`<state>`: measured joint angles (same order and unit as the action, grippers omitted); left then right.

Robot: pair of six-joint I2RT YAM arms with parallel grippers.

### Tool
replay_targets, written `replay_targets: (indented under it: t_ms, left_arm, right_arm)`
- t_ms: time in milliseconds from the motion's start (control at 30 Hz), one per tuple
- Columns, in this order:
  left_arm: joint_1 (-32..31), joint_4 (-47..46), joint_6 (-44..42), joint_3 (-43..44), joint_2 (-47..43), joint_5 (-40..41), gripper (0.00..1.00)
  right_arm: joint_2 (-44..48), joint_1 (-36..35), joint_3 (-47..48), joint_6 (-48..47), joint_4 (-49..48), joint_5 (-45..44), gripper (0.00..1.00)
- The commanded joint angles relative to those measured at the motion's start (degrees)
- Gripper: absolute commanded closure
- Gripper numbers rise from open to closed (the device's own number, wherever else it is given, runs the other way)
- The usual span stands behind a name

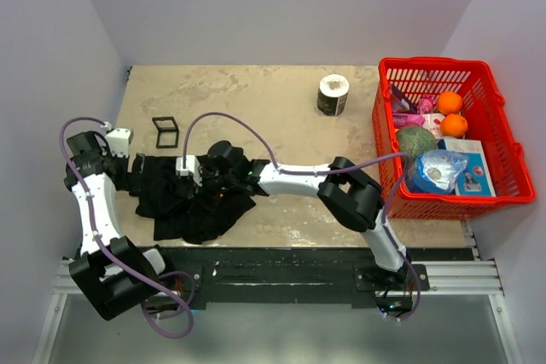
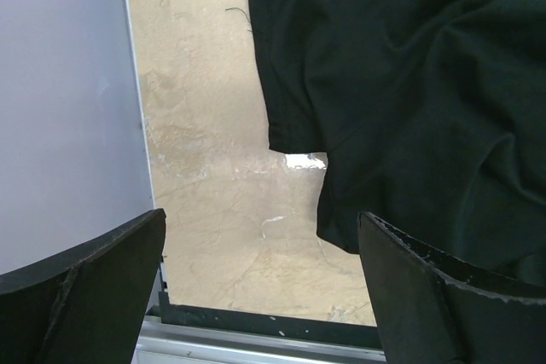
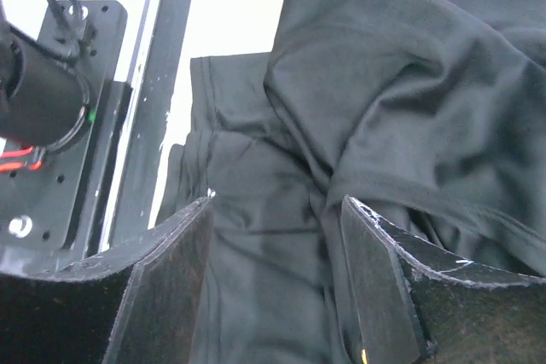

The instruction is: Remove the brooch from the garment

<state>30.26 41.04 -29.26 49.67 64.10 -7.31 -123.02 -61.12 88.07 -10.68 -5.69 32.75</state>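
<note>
At the lower left of the tan surface (image 1: 281, 100) lies the crumpled black garment (image 1: 192, 210). Right gripper (image 3: 277, 202) hangs over its folds, fingers apart, cloth showing between them. Left gripper (image 2: 260, 219) is spread wide beside the garment's left edge. The brooch cannot be made out.

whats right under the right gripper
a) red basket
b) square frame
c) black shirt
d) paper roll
c: the wrist view shows the right gripper with its jaws apart over the folds of the black shirt.
</note>
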Motion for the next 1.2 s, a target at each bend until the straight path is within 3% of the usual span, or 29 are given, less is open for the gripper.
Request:
replay_targets:
  t_ms: [0, 267, 367, 500, 533, 567, 967, 1167]
  left_arm:
    - [-2.0, 0.0, 1.4, -0.4, -2.0, -0.7, 0.02]
    - [-4.0, 0.6, 3.5, 2.2, -1.6, -1.2, 0.03]
    - [-4.1, -0.5, 3.1, 1.4, -1.5, -1.6, 0.03]
    - [-4.1, -0.7, 1.6, 0.7, -1.6, -1.8, 0.04]
    - [-4.0, -0.6, 1.3, 0.7, -1.6, -2.2, 0.04]
    - [-3.9, -0.1, 1.2, 0.8, -1.5, -3.6, 0.04]
    - [-4.7, 3.8, -3.5, 4.0, -2.7, -21.5, 0.05]
    - [-12.9, 6.2, -7.2, 3.7, -2.0, -22.6, 0.05]
  right_arm:
    - [-4.3, 0.3, 4.3, 5.1, -5.6, 0.4, 0.36]
    - [-7.5, -0.3, 8.1, 5.3, -2.7, -5.2, 0.46]
    - [-7.2, -0.2, 8.4, 3.7, -2.3, -10.7, 0.62]
    - [-6.6, 1.3, 10.6, 4.4, -2.0, -11.2, 0.8]
    - [-6.0, 1.7, 11.4, 4.8, -0.5, -11.0, 0.95]
    - [-5.4, 2.8, 13.1, 5.0, 0.3, -10.9, 1.0]
    - [7.4, 18.5, 25.2, 12.4, 17.5, -7.6, 1.0]
    - [10.9, 26.7, 29.6, 13.8, 26.4, -6.5, 1.0]
